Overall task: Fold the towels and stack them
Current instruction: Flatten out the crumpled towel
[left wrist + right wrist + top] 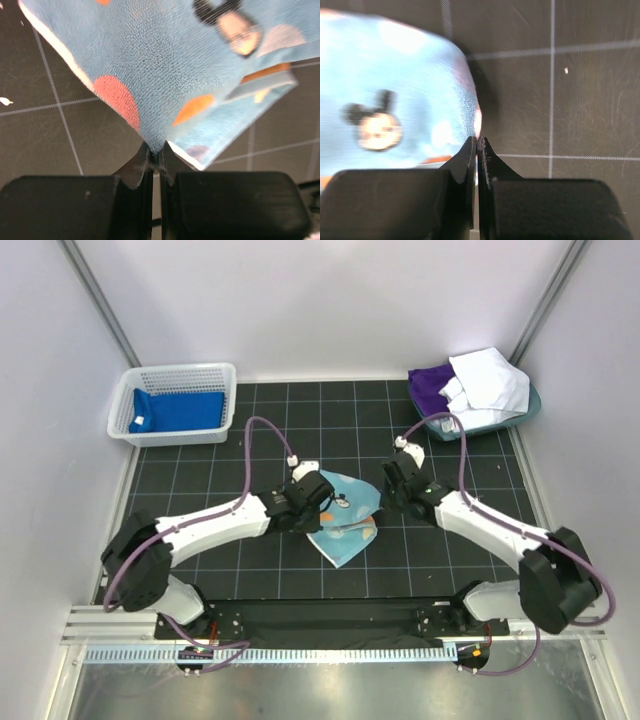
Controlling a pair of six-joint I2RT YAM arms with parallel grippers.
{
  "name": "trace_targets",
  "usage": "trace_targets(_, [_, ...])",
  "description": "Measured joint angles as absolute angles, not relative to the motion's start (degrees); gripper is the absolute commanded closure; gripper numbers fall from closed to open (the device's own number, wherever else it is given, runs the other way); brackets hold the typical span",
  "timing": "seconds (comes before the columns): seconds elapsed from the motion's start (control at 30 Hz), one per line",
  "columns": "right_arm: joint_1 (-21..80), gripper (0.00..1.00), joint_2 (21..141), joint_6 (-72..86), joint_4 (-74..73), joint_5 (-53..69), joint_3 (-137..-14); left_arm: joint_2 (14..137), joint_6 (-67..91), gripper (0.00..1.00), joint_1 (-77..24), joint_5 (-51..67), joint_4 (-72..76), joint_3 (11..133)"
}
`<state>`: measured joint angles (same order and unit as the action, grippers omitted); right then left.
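Note:
The polka-dot towel (345, 525), pale blue with orange spots, lies crumpled in the middle of the black grid mat. My left gripper (318, 495) is shut on a bunched corner of the towel (165, 65), and the cloth rises out of the tips of the gripper (156, 150). On the towel's right side, my right gripper (386, 490) has its jaws pressed together (477, 141) just where the towel's edge (395, 100) meets the tips. A blue towel (180, 410) lies in the white basket. Purple (432, 388) and white (488, 380) towels are heaped in the teal tub.
The white mesh basket (175, 435) stands at the back left of the mat. The teal tub (520, 415) is at the back right. White walls close in on both sides, and a metal rail (330, 650) runs along the near edge.

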<state>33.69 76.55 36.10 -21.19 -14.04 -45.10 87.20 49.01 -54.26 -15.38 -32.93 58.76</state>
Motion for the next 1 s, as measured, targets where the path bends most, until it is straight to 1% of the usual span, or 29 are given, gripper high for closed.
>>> trace_targets(0.33, [34.0, 0.99, 62.4, 35.9, -28.7, -12.3, -52.2, 74.7, 48.2, 1.0, -54.3, -16.1, -39.3, 64.8])
trace_targets(0.43, [34.1, 0.99, 61.6, 35.6, -31.1, -11.7, -57.3, 73.6, 47.2, 1.0, -53.4, -17.6, -41.5, 70.3])
trace_targets(0.5, [34.1, 0.99, 63.5, 34.6, -32.8, -11.6, -63.5, 74.1, 46.0, 1.0, -51.7, -18.0, -41.8, 74.7])
trace_targets(0.6, [33.1, 0.99, 69.4, 32.5, -33.2, -11.1, -74.0, 76.5, 44.7, 1.0, -46.2, -17.4, -41.7, 81.8])
trace_targets(0.77, [27.1, 0.99, 87.4, 28.6, -33.7, -7.7, -96.4, 86.7, 42.3, 1.0, -34.4, -14.5, -39.3, 95.2])
trace_targets(0.83, [24.1, 0.99, 96.4, 27.4, -35.2, -6.2, -107.6, 93.4, 40.7, 1.0, -29.5, -11.8, -39.3, 103.7])
trace_targets(0.93, [20.7, 0.99, 109.8, 26.0, -38.1, -4.4, -127.9, 102.4, 39.5, 1.0, -24.8, -6.9, -38.8, 116.4])
trace_targets(1.0, [19.3, 0.99, 116.6, 25.4, -40.3, -3.5, -140.4, 108.4, 38.8, 1.0, -22.3, -3.4, -38.7, 126.2])
